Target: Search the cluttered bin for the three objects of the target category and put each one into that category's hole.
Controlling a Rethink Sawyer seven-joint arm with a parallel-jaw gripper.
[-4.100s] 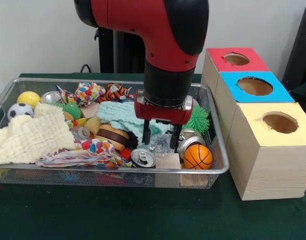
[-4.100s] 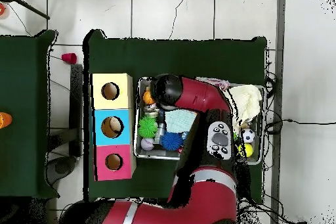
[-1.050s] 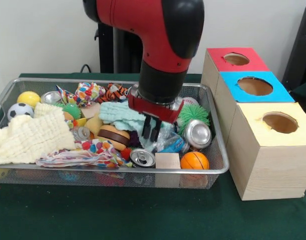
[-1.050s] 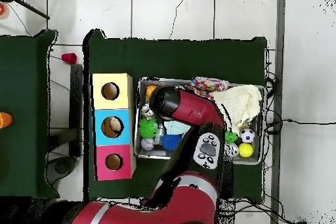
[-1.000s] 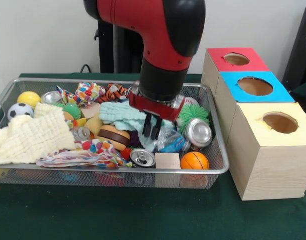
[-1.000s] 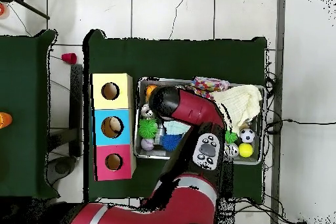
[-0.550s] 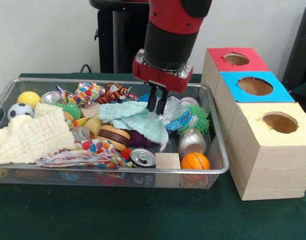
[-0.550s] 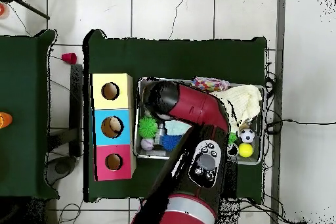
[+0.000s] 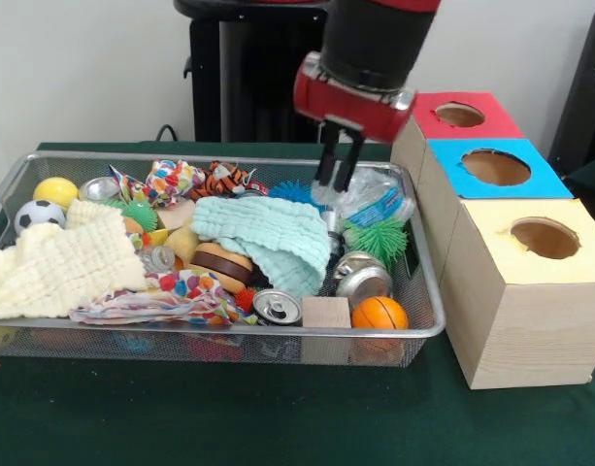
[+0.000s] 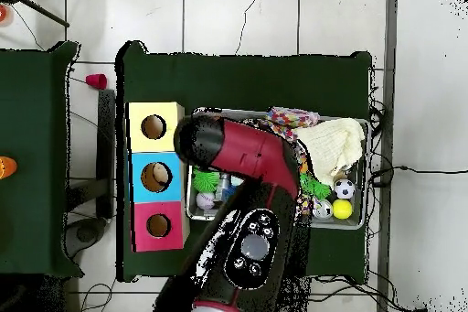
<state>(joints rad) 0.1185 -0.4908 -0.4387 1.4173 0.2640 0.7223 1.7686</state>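
My gripper (image 9: 334, 181) hangs above the right end of the silver wire-mesh bin (image 9: 181, 330), fingers close together, shut on a see-through crinkly plastic bottle (image 9: 377, 198). The bottle is lifted clear of the clutter and sticks out to the right, toward the boxes. The round hole (image 9: 496, 167) in the blue-topped box lies to the right of the gripper, a little beyond the bin's rim. In the overhead view the arm (image 10: 239, 148) covers the gripper and bottle; the blue hole (image 10: 155, 177) shows to its left. I see another plastic bottle among the toys.
The red-topped box's hole (image 9: 459, 115) and the yellow-topped box's hole (image 9: 544, 237) flank the blue one. Below the gripper lie a green spiky ball (image 9: 380, 238), silver cans (image 9: 363, 282), an orange ball (image 9: 380, 313), a wooden block (image 9: 325, 312) and a mint cloth (image 9: 263, 233).
The gripper has risen out of the clutter and moved right toward the boxes, carrying the plastic bottle. The can beside it has settled lower in the bin.
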